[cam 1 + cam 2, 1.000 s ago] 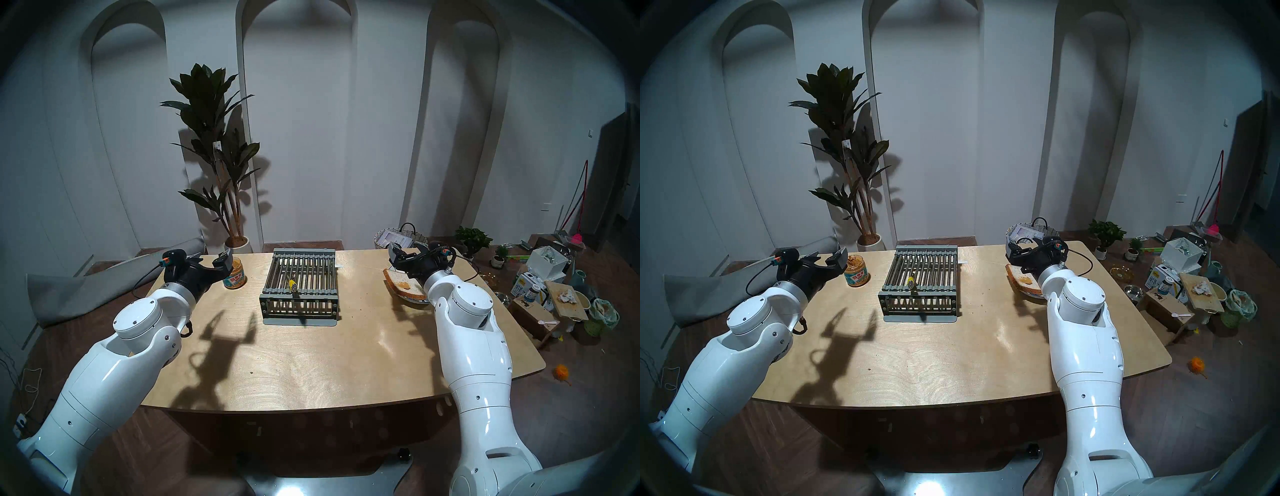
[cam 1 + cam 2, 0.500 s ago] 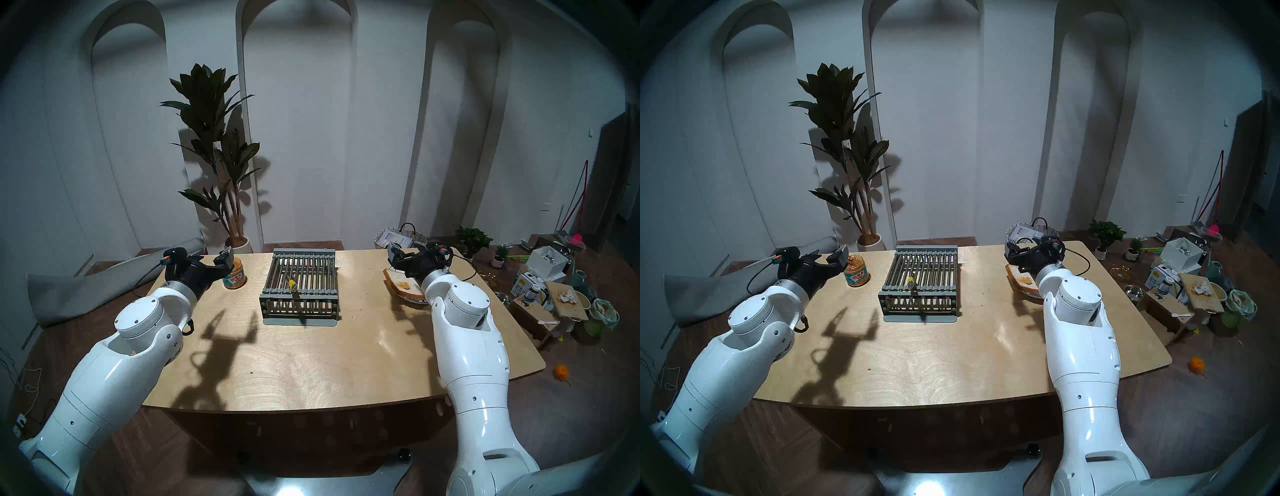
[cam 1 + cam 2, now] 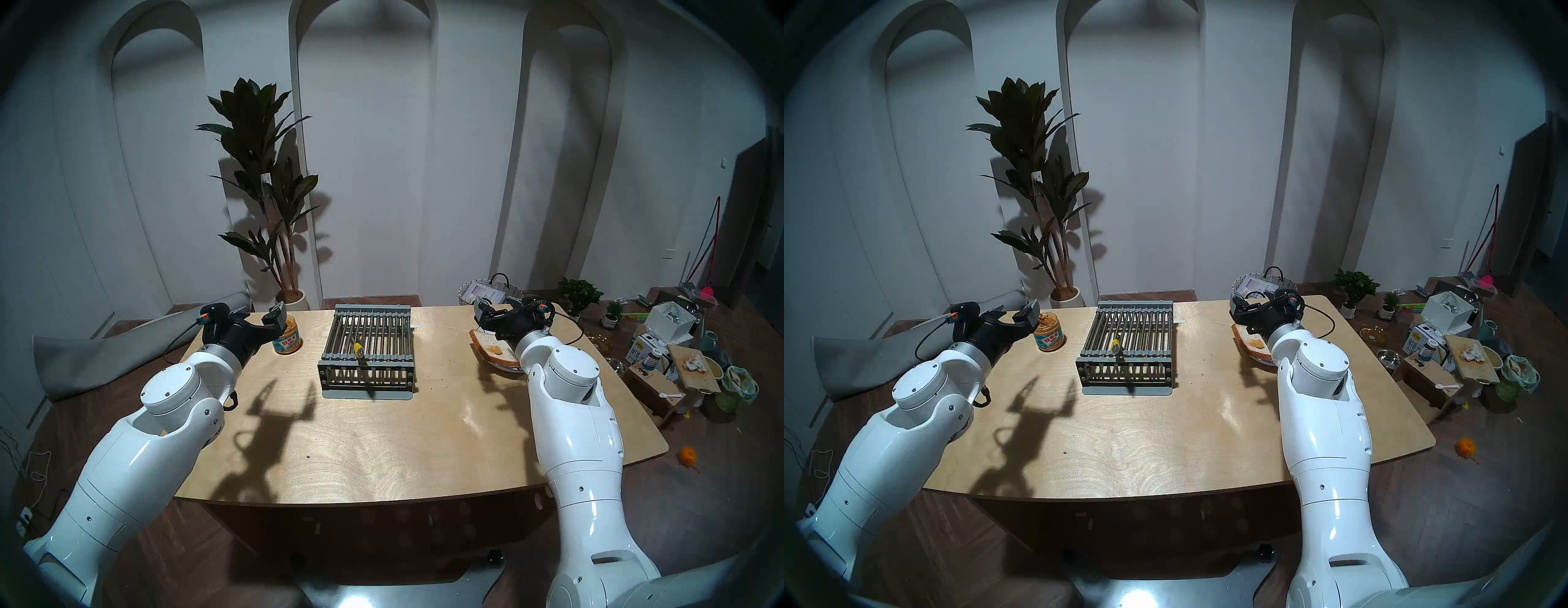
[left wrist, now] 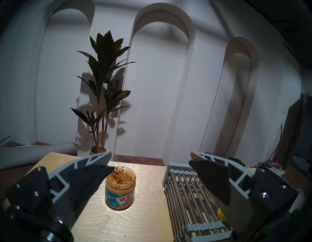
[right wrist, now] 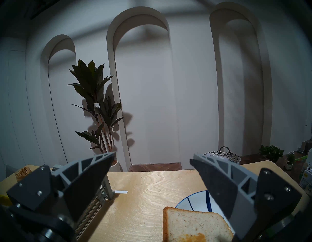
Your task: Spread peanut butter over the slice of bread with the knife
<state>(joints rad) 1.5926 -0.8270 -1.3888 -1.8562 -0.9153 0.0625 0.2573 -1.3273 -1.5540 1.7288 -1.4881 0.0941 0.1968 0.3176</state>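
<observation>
Yellow-handled knife (image 3: 359, 350) is lying on the rack (image 3: 367, 348), ungrasped; we are hovering both grippers (image 4: 150, 164) (image 5: 152, 158) wide, empty. Bread (image 5: 190, 227) seemingly already smeared; jar (image 4: 120, 189) open. Grip handle squarely.

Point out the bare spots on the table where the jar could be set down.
Widest: the table front, bare from the rack to the near edge. Also bare: the strip between rack and plate, and between rack and jar. Crowded: the right rear, where bread and the right hand sit.
</observation>
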